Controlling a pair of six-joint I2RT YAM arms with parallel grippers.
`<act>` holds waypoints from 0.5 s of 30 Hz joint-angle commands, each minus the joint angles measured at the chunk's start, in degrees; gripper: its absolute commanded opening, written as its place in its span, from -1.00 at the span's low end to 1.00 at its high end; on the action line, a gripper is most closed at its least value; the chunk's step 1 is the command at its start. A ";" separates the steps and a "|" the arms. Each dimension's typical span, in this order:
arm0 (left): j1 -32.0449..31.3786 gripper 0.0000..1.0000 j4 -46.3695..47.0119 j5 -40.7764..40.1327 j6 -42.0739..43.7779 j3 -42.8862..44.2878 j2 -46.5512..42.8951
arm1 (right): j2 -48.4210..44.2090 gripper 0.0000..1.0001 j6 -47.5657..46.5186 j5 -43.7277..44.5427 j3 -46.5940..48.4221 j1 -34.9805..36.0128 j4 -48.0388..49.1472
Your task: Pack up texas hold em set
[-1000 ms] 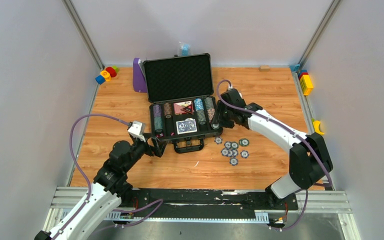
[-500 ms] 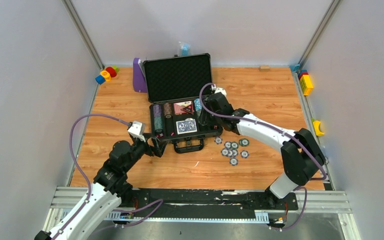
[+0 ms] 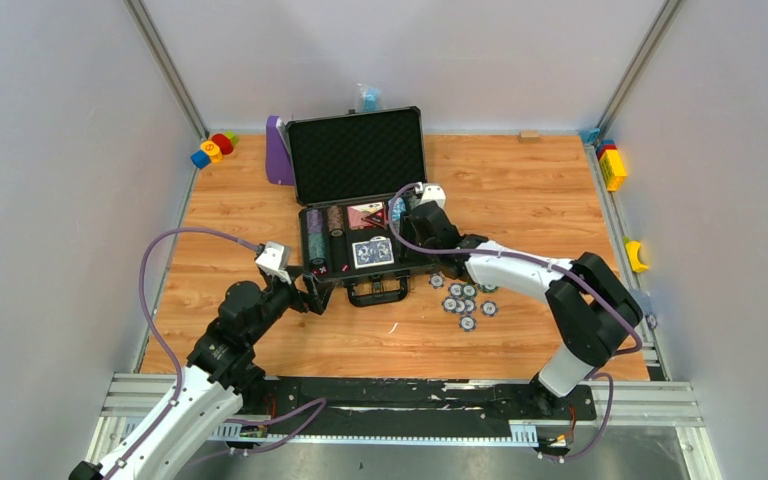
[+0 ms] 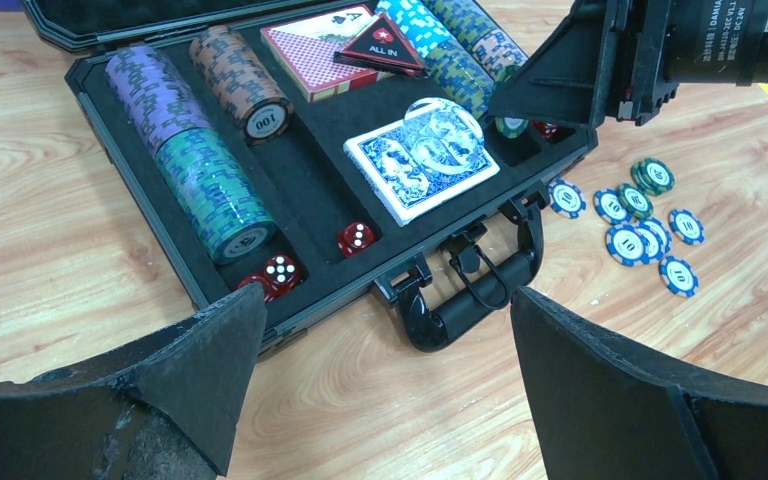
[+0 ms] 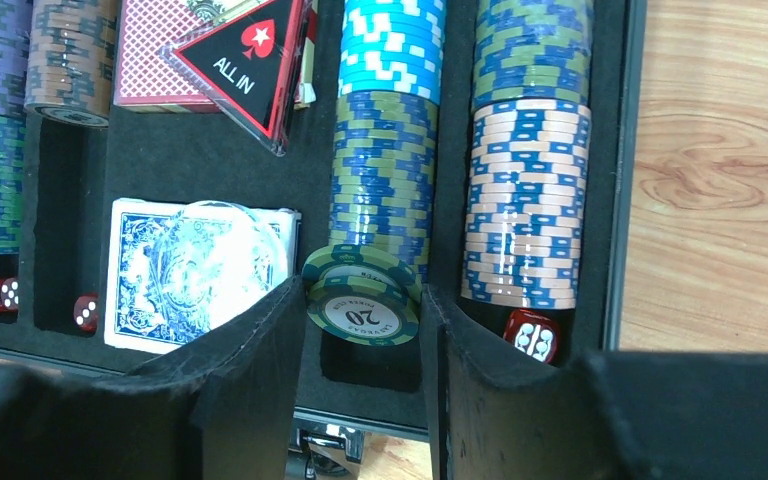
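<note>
The dark grey briefcase (image 3: 358, 155) lies open in the middle of the table, lid up, handle (image 4: 475, 300) toward me. Its foam tray holds rows of striped poker chips (image 4: 200, 170), a red card deck (image 4: 315, 50), a blue card deck (image 4: 422, 160) under a clear round button (image 5: 222, 255), and an "ALL IN" triangle (image 5: 245, 60). My right gripper (image 5: 363, 293) is shut on two green "20" chips (image 5: 360, 312) at the near end of a chip row. Several loose chips (image 3: 468, 300) lie on the table right of the handle. My left gripper (image 4: 385, 300) stands open at the case's near left edge, holding nothing.
A purple stand (image 3: 278, 150) leans at the case's left side. Coloured toy blocks sit in the back left corner (image 3: 213, 148) and along the right edge (image 3: 613, 165). Red dice (image 4: 280, 268) lie in the tray's near slots. Grey walls enclose the table.
My right gripper has swung left from the case's right edge to over the tray, above the green chip row. The left arm has not moved.
</note>
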 commanded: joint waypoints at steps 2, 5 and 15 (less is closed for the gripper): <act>-0.02 1.00 1.96 0.44 0.47 0.30 -0.49 | 1.30 -0.37 -1.90 2.52 -0.46 1.45 5.99; 0.05 1.00 1.97 0.44 0.46 0.29 -0.45 | 1.88 -0.28 -2.01 3.59 -0.56 1.85 6.10; 0.02 1.00 1.90 0.45 0.46 0.27 -0.66 | 2.08 0.26 -1.67 4.29 -1.27 1.92 6.10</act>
